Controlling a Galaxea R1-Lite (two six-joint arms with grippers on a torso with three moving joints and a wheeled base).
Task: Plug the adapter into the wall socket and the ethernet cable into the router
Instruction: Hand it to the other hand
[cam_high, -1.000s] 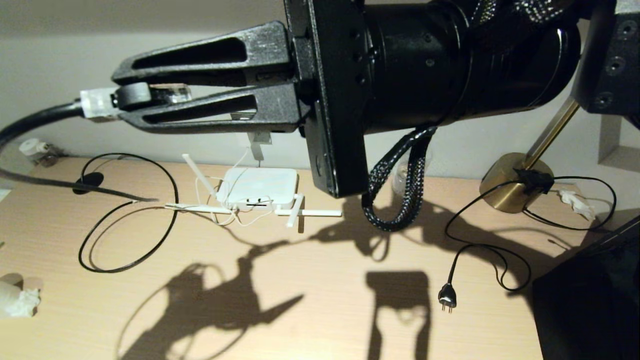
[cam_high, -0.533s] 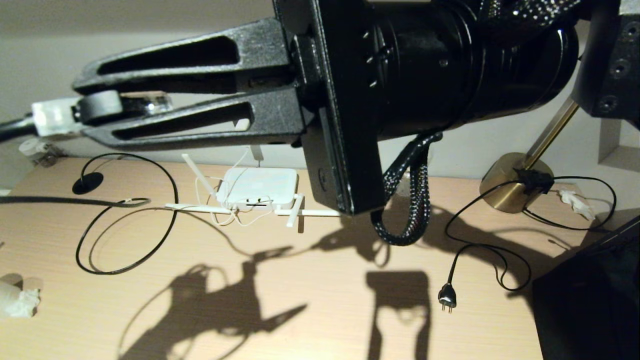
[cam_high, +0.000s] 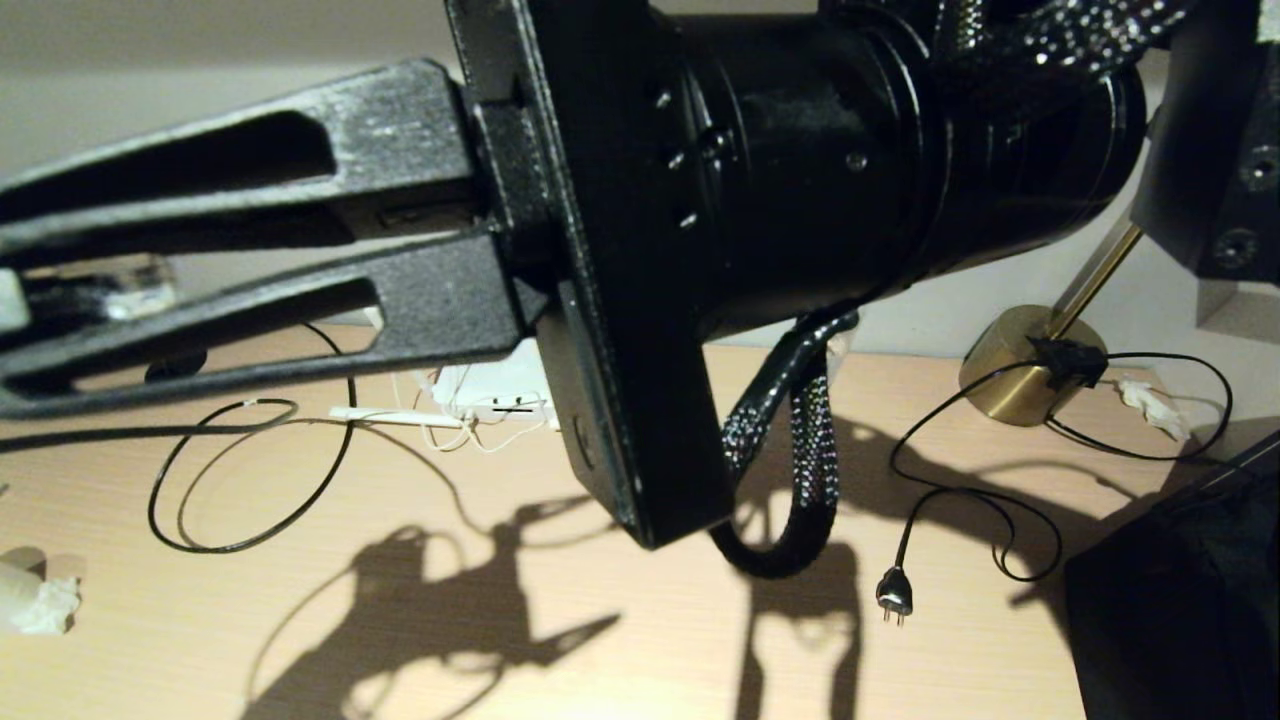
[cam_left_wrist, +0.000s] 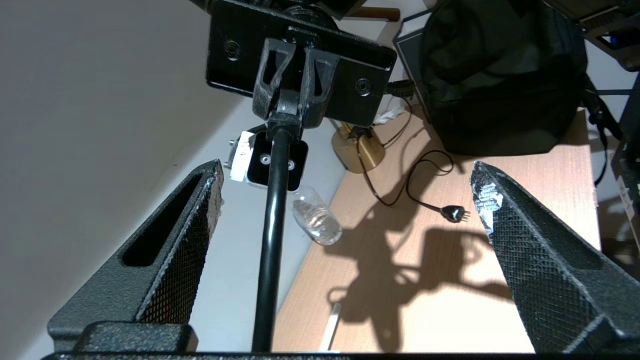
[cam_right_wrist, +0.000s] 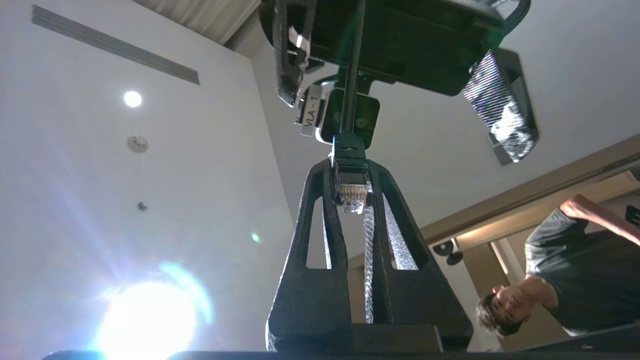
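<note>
The right gripper (cam_right_wrist: 352, 192) fills the upper half of the head view, its arm entering from the upper right and its fingers (cam_high: 250, 330) reaching level toward the left edge, pinched together. The left gripper (cam_left_wrist: 345, 200) holds its jaws spread wide, nothing between them.
</note>
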